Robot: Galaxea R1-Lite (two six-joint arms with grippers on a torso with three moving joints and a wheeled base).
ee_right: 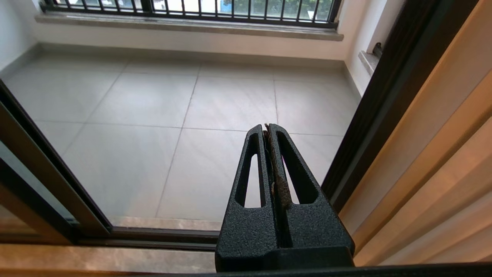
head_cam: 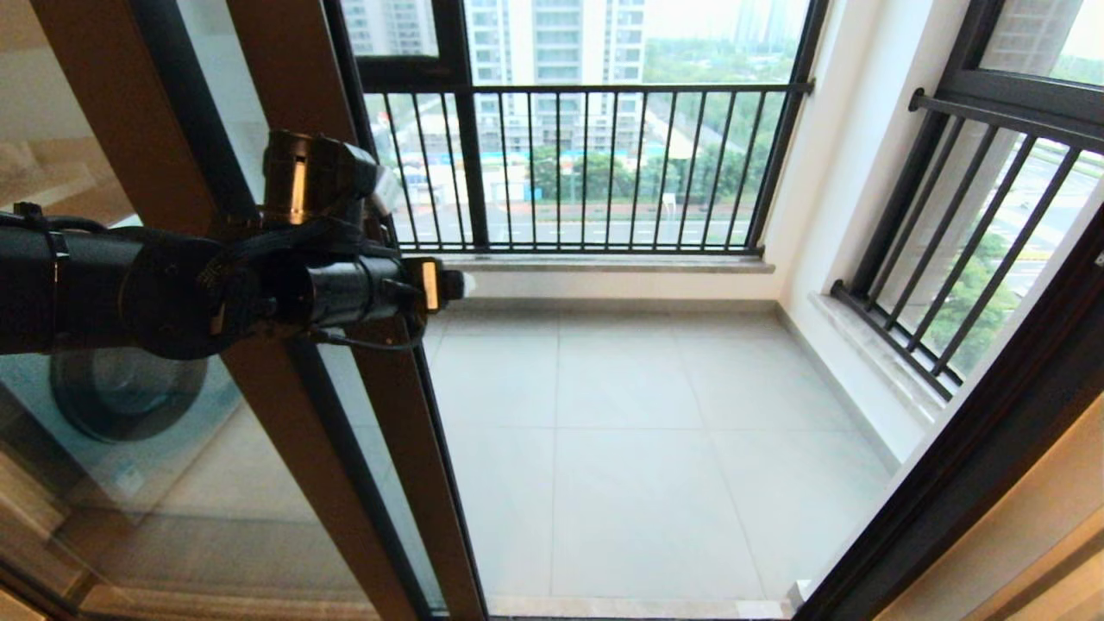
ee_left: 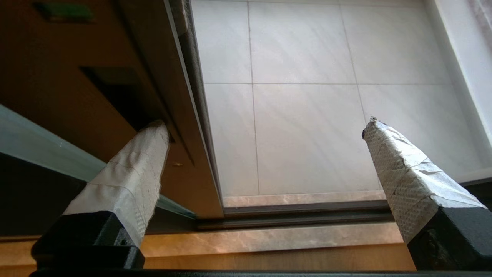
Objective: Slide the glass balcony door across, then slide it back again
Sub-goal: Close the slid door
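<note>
One tall brown-framed glass balcony door [head_cam: 379, 448] stood slid left, doorway open. Left gripper [ee_left: 265, 130] spread wide, one taped fingertip [ee_left: 148, 142] at the recessed handle slot [ee_left: 115, 92]. Probably heavy, rigid; push the stile, not glass. Right gripper [ee_right: 268, 132] pressed together, idle.

one glass balcony door [head_cam: 405, 448] in a brown frame, with one handle slot [ee_left: 115, 96] in its stile. one washing machine [head_cam: 121, 397] shows through the glass. two black railings stand on the balcony, one ahead [head_cam: 586, 164] and one at the side [head_cam: 957, 250]. two grippers, the left gripper [ee_left: 265, 129] and the right gripper [ee_right: 268, 132].
</note>
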